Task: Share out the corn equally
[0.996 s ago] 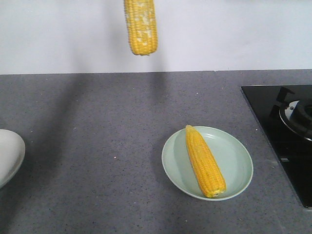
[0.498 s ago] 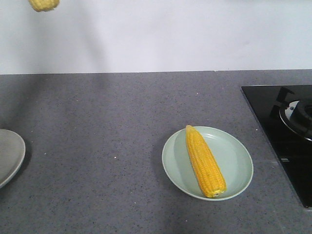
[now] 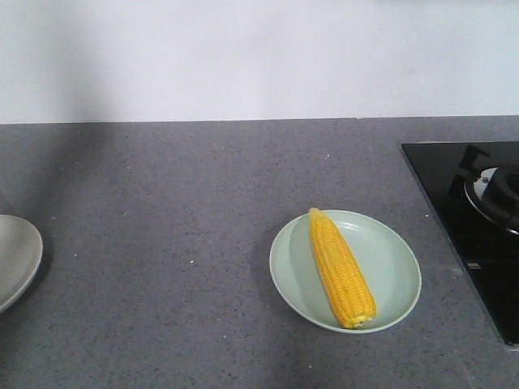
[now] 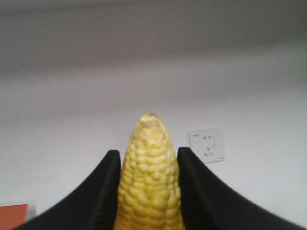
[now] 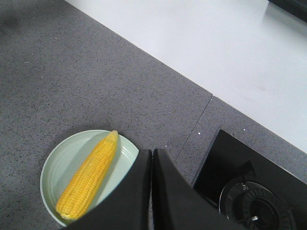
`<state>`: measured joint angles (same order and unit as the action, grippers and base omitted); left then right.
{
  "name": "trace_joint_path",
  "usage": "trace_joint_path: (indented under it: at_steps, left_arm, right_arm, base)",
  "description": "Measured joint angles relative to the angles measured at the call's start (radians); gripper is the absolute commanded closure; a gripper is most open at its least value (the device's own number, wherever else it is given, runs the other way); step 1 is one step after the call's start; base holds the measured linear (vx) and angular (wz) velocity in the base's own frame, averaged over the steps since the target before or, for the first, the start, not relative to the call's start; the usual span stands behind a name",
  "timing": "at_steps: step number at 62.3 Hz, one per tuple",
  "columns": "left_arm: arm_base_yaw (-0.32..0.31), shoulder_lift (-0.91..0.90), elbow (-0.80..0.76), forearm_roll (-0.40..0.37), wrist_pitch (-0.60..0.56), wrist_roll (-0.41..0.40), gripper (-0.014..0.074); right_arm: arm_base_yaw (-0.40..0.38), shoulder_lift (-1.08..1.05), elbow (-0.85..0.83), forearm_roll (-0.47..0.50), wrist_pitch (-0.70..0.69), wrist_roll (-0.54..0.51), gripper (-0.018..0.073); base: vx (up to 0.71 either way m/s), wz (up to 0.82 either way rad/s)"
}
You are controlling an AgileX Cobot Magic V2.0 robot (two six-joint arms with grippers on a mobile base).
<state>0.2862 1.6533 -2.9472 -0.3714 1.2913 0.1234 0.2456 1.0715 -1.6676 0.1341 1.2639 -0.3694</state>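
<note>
Left hand [image 4: 148,191] is clamped on a cob [image 4: 149,182], one black finger [image 4: 103,191] pressing each flank, the tapered tip poking out past the fingertips toward a pale wall with a socket [image 4: 206,144] on it. That cob is up in the air and out of the front view altogether. Right hand [image 5: 151,191] has its fingers pressed together with nothing between them, held up in the air on the near side of the green plate [image 3: 397,275], not over it

On that plate lies the second cob [image 3: 340,267], slanting from its pointed end at the far side to its blunt end at the near rim, well inside the dish. At the far left edge of the worktop [image 3: 178,243] a grey plate [image 3: 18,251] just peeks in, and what it holds can't be told from here. The hob [image 3: 474,211] sits off to the right, clear of the action

Handling-wise, a cob looks stiff and fairly weighty, with bumpy kernels that give the fingers some bite but a round body that wants to roll. A grip across the thick middle seems safest; taken near the taper it could swing or slide out. Set down crosswise on a shallow plate, it may roll toward the rim, so a low, gentle release looks wise
</note>
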Motion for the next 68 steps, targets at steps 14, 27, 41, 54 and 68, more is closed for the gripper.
trace_joint_path:
  at_steps: [14,27,41,54,68]
  left_arm:
    - [0.0,-0.116,0.238,0.1,-0.004,-0.027,0.0603]
    - [0.0,-0.189,0.675,0.133,-0.003,-0.041,0.0603]
    - [0.0,-0.265,1.129,0.179,-0.002,-0.028,0.0603]
    - [0.0,-0.249,1.383,0.195,-0.011,0.027,0.0603]
    - [0.0,-0.172,1.409,0.196,-0.026,0.047,0.0603]
  right_arm:
    - [0.0,0.0,0.0,0.0,0.004,0.0,0.0568]
    - [0.0,0.0,0.0,0.0,0.005,0.0,0.0568]
    - [0.0,0.0,0.0,0.0,0.006,0.0,0.0568]
    - [0.0,0.0,0.0,0.0,0.013,0.002,0.0568]
    - [0.0,0.0,0.0,0.0,0.014,0.003,0.0568]
  base:
    - [0.0,0.0]
    - [0.0,0.0]
    - [0.0,0.0]
    - [0.0,0.0]
    - [0.0,0.0]
